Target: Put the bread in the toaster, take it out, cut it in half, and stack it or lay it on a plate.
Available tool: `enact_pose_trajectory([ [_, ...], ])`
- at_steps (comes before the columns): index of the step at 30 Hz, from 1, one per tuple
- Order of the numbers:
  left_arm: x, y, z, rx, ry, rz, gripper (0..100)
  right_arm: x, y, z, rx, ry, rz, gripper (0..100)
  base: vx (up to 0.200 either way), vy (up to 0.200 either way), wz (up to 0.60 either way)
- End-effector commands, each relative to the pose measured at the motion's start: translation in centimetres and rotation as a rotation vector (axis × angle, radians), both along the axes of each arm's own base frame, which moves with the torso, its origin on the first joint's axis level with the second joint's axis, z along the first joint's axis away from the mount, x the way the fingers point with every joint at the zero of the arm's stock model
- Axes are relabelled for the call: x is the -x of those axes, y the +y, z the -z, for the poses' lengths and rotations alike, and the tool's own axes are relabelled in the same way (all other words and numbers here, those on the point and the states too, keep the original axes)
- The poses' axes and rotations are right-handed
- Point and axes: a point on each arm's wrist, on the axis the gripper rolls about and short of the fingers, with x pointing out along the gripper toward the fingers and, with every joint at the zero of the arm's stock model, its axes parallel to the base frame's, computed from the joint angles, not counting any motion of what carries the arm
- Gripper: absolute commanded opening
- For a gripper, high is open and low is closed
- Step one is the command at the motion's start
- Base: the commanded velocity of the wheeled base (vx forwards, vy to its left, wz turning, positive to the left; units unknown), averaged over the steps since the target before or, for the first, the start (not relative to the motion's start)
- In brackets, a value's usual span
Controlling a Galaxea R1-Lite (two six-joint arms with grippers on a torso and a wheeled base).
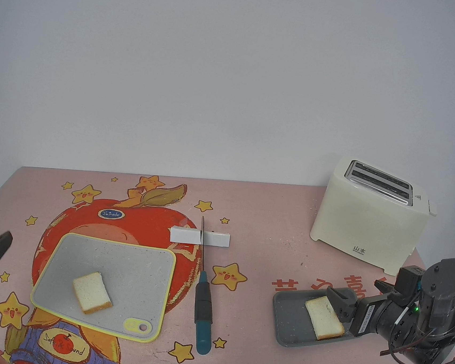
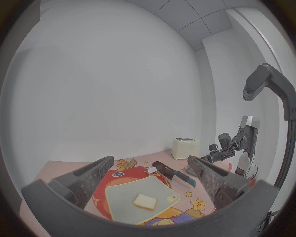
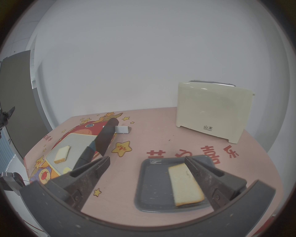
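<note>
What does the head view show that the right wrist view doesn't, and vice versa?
Head view adds the two top slots of the toaster. Right wrist view adds the right hand up close, fingers open, and a dark panel beyond the table. Both share the toaster, the bread on the plate, the bread on the cutting board and the knife.

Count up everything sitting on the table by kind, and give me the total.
Bread pieces: 2
Toaster: 1
Knife: 1
Cutting board: 1
Grey plate: 1
White knife rest: 1
Total: 7
</note>
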Motion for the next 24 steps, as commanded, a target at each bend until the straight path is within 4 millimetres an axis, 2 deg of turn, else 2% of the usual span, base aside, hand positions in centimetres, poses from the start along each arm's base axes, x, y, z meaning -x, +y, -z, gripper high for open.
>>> enact_pose_trajectory([
  [1,-2.1,0.2,0.5,-0.075,0.066,-0.095,100,-0.1,0.0,0.1,0.003,0.004,0.000,100,0.000,0.000,0.00],
  [6,-3.4,0.2,1.6,-0.091,0.215,-0.098,100,-0.2,0.2,0.4,0.012,0.013,0.003,100,0.000,0.000,0.00],
  [14,-4.2,0.1,2.8,-0.093,0.366,-0.079,100,-0.6,0.6,1.3,0.042,0.043,0.008,100,0.000,0.000,0.00],
  [17,-4.7,-0.5,3.9,-0.070,0.507,-0.004,100,-1.0,0.5,1.5,0.052,0.051,0.026,100,0.000,0.000,0.00],
  [20,-4.6,-1.0,4.1,-0.033,0.578,0.019,100,-1.0,0.4,1.2,0.041,0.039,0.029,100,0.000,0.000,0.00],
  [24,-5.9,-1.1,5.1,-0.061,0.673,-0.031,100,-0.3,-0.3,-0.1,-0.001,-0.005,0.019,100,0.000,0.000,0.00],
])
